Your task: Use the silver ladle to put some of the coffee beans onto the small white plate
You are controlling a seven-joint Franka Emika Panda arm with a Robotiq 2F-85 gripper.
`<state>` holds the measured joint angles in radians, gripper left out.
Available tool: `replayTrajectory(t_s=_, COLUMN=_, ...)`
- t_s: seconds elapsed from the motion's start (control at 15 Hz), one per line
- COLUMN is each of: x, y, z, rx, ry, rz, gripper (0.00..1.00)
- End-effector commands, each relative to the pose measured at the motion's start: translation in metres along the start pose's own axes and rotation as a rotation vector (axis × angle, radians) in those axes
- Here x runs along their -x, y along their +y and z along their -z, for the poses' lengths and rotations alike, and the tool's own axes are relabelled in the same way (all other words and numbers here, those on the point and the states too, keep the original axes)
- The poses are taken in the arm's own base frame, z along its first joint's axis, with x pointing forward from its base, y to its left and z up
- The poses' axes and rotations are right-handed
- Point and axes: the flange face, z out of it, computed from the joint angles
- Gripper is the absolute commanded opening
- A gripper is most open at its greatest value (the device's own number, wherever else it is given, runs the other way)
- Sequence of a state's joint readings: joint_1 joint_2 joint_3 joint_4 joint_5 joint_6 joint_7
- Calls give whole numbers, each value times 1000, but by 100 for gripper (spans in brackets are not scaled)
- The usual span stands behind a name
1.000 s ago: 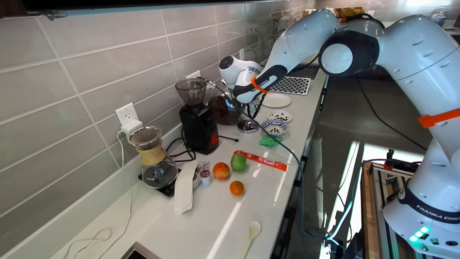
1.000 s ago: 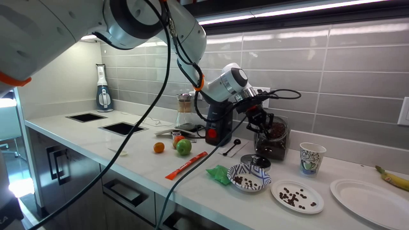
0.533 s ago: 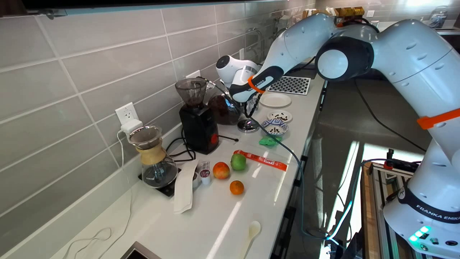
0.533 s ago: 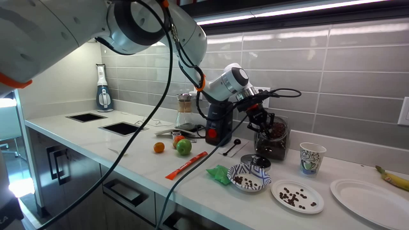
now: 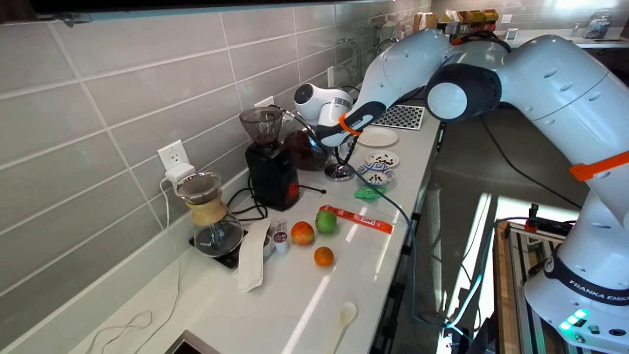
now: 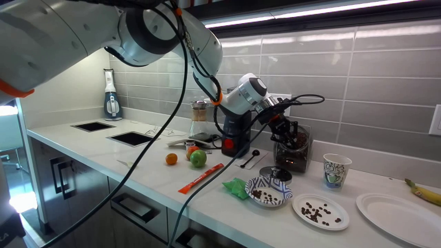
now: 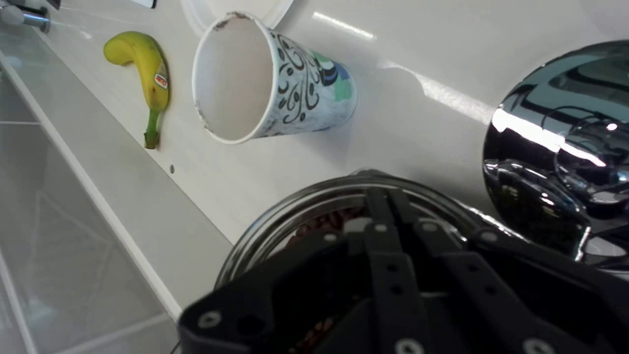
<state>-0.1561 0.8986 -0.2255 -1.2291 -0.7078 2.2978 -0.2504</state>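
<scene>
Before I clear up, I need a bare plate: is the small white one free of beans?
No, dark beans lie scattered on the small white plate.

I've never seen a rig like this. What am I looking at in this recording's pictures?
This is a single robot arm reaching over a kitchen counter. Both exterior views come from cameras standing apart from the robot; the close-up comes from one on its wrist, looking past its dark jaws. On the counter are a glass jar of coffee beans, a small white plate and a patterned bowl, each with some beans, plus a paper cup, a banana and a green apple. The jaws are shut at the jar's open mouth; whether they hold a ladle I cannot tell.
</scene>
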Motion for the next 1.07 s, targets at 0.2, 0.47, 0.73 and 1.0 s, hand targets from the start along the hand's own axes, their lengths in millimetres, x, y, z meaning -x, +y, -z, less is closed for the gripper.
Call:
replayTrajectory(t_s=0.2, x=-15, y=-19, z=-15, rx=110, ry=18, rz=13, gripper=1)
replayTrajectory(t_s=0.47, x=-10, y=-27, z=-14, rx=151, ry=2, rz=-50, gripper=1)
replayTrajectory(t_s=0.73, x=-2, y=-41, z=-10, rx=190, ry=-42, rz=-90, gripper=1)
replayTrajectory(t_s=1.0, x=3, y=-52, z=-3, rx=210, ry=-41, rz=-103, gripper=1)
